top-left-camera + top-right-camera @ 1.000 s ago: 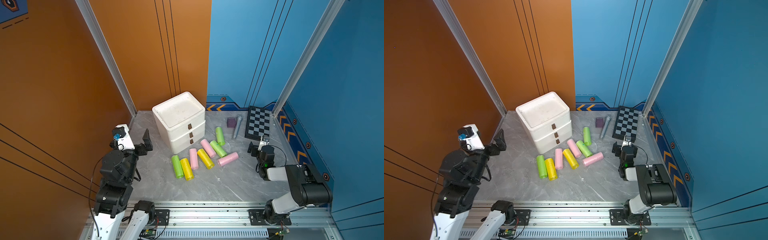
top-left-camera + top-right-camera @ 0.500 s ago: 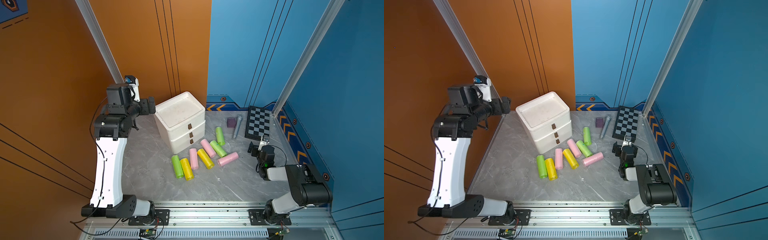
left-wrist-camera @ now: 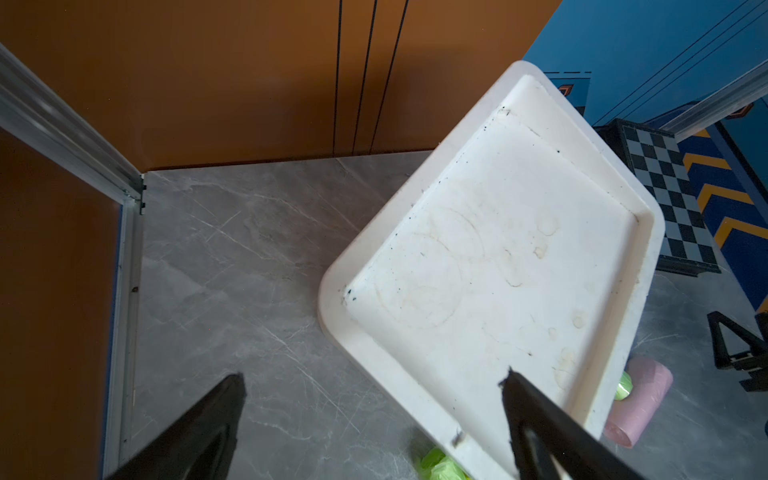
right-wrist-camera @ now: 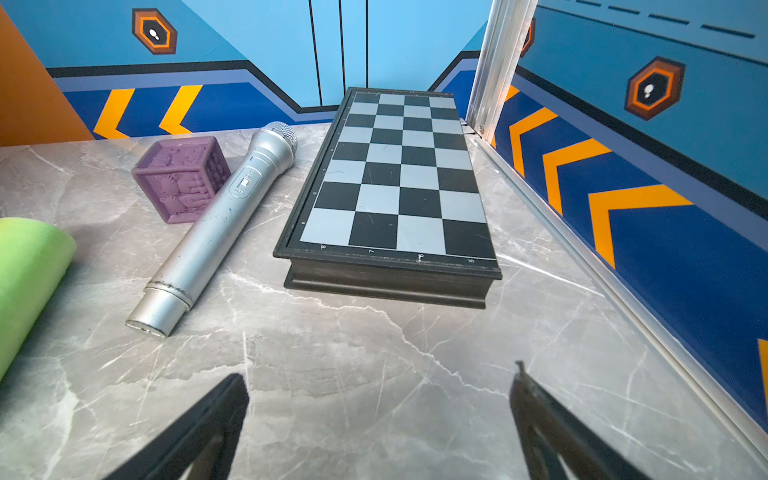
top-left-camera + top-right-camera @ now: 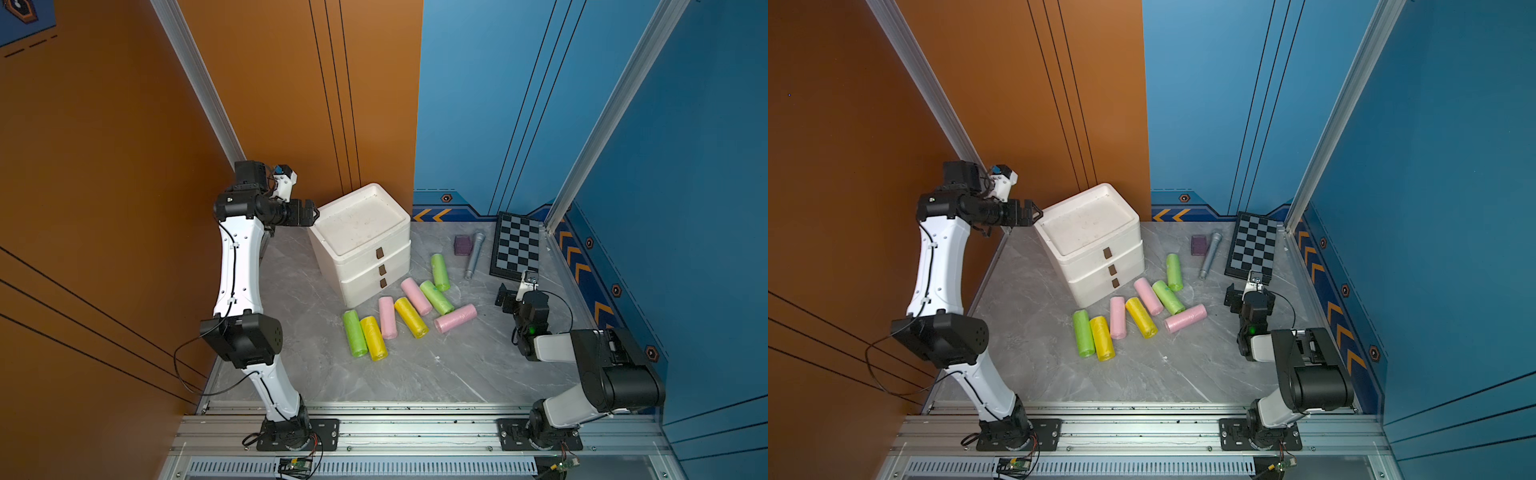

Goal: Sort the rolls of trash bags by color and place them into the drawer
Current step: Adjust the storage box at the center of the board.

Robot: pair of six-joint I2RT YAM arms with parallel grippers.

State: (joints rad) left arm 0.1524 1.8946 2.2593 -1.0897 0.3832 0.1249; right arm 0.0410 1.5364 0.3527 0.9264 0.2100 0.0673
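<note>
Black left gripper [image 5: 311, 212] spread wide, empty, by top corner of drawers [image 5: 365, 245]; right gripper [image 5: 504, 298] likewise, low over table [image 5: 415, 374].

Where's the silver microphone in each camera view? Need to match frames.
Top view: silver microphone lies between purple cube and chessboard.
Top view: same spot, beside the chessboard.
Left wrist: not in it.
Right wrist: between cube and chessboard.
Shared landmark: the chessboard, in all four.
</note>
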